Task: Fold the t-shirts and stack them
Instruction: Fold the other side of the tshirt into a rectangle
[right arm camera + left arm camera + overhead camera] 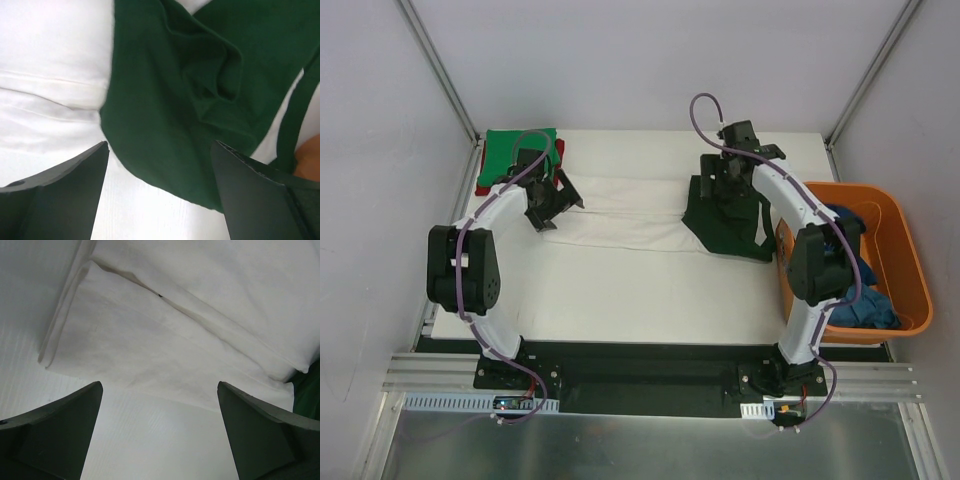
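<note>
A white t-shirt [620, 215] with dark green sleeves [725, 228] lies folded into a long band across the back of the table. My left gripper [548, 210] hovers open over its left end; the white folded cloth [165, 335] fills the left wrist view, with nothing between the fingers. My right gripper [730, 195] stands open above the dark green sleeve [175, 100], not holding it. A folded bright green t-shirt [518, 152] rests on a red one [560, 150] at the back left corner.
An orange tub [910, 270] holding blue cloth [860, 290] stands off the table's right edge, close to the right arm. The table's white top [620, 295] runs bare toward the near edge. Frame posts rise at both back corners.
</note>
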Robot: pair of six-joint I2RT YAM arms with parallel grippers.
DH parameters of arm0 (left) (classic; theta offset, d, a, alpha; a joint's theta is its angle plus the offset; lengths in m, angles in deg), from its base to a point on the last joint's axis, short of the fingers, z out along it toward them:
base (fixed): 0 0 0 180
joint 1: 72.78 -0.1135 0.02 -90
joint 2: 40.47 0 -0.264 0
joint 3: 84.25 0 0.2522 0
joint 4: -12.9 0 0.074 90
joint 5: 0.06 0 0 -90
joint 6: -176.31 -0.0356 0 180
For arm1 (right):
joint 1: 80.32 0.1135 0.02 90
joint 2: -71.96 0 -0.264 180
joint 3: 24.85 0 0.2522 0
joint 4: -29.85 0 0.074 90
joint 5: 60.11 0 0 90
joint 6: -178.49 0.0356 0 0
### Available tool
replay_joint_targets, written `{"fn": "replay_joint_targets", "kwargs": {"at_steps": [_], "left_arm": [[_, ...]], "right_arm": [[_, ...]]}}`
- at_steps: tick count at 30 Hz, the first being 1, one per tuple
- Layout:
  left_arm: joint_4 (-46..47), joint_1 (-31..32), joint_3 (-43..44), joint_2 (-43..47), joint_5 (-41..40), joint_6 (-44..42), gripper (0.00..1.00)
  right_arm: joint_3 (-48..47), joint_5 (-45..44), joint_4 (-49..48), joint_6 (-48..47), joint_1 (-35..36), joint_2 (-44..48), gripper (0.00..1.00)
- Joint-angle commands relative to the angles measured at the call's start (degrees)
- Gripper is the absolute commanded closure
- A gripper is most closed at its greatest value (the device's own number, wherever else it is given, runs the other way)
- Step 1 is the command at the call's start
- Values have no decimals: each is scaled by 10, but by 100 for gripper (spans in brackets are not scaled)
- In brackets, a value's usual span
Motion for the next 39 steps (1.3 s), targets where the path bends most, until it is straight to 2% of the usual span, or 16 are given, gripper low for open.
{"fn": "replay_joint_targets", "kwargs": {"at_steps": [1, 5, 9, 11, 14, 15, 18, 26, 32, 35, 37, 38, 39], "left_arm": [[-3, 12, 24, -22, 22, -20, 1], [-3, 17, 35, -40, 28, -21, 1], [-3, 18, 41, -55, 28, -19, 1], [-3, 18, 44, -59, 29, -19, 1], [-3, 18, 50, -67, 27, -19, 1], [-3, 18, 51, -70, 28, -20, 1], [-3, 18, 57, -78, 28, -20, 1], [-4, 18, 66, -100, 30, -28, 1], [-4, 18, 71, -101, 23, -39, 1], [-4, 18, 73, -96, 21, -42, 1], [-4, 18, 79, -93, 22, -43, 1], [-4, 18, 80, -91, 22, -46, 1], [-4, 18, 86, -90, 23, -47, 1]], "right_arm": [[44, -12, 39, -7, -35, 4, 17], [31, 41, 20, -5, -57, -25, 23], [-6, 49, 8, -9, -70, -70, 29], [-26, 46, 5, -5, -77, -93, 35], [-41, 63, -10, 5, -90, -110, 60], [-43, 69, -20, 8, -94, -115, 75], [-53, 65, -33, 8, -96, -122, 89], [-143, -4, -13, -39, -101, -179, 93], [-243, -43, 55, -54, -102, -239, 85], [-258, -78, 75, -42, -103, -245, 78], [-257, -107, 80, -35, -103, -240, 64], [-256, -119, 84, -28, -102, -232, 54], [-257, -128, 85, -28, -103, -227, 49]]}}
